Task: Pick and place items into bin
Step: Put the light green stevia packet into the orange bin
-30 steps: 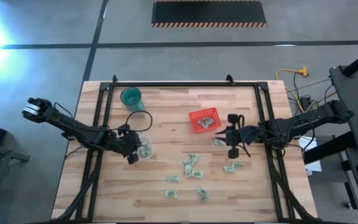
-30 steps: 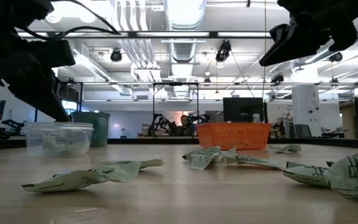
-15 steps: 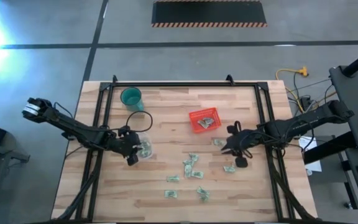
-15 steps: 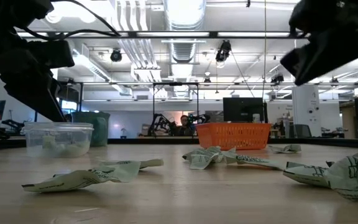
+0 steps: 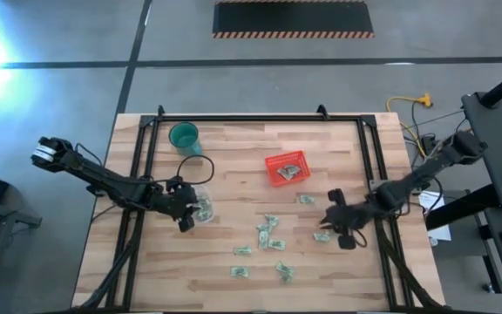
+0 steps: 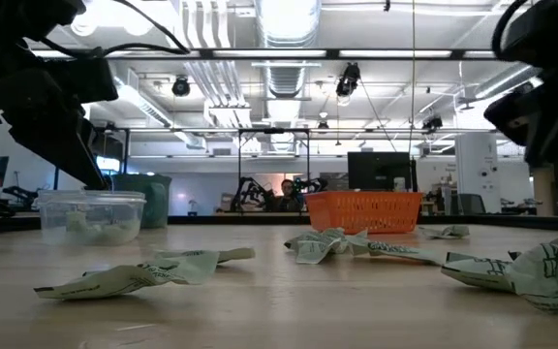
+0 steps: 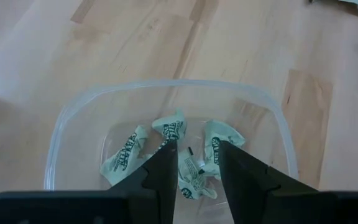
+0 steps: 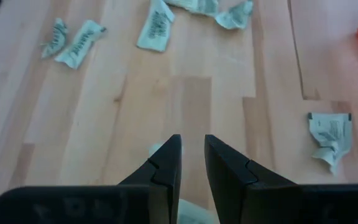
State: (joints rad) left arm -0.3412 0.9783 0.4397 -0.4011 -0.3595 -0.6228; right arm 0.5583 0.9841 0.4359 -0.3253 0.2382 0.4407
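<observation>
A teal cup point(image 5: 184, 137) stands near the wooden table's point(image 5: 234, 292) far left corner, beside a clear tub point(image 5: 204, 208).

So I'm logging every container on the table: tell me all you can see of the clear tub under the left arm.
The clear tub is a small see-through plastic container with rounded corners and low walls, standing upright and lidless on the wooden table, near the teal cup. Several crumpled pale green packets lie on its floor. The left pincer hangs open just above its inside, holding nothing.

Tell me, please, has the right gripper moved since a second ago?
Yes. The right gripper has moved away from the red basket, toward the table's near edge, over a packet.
</observation>
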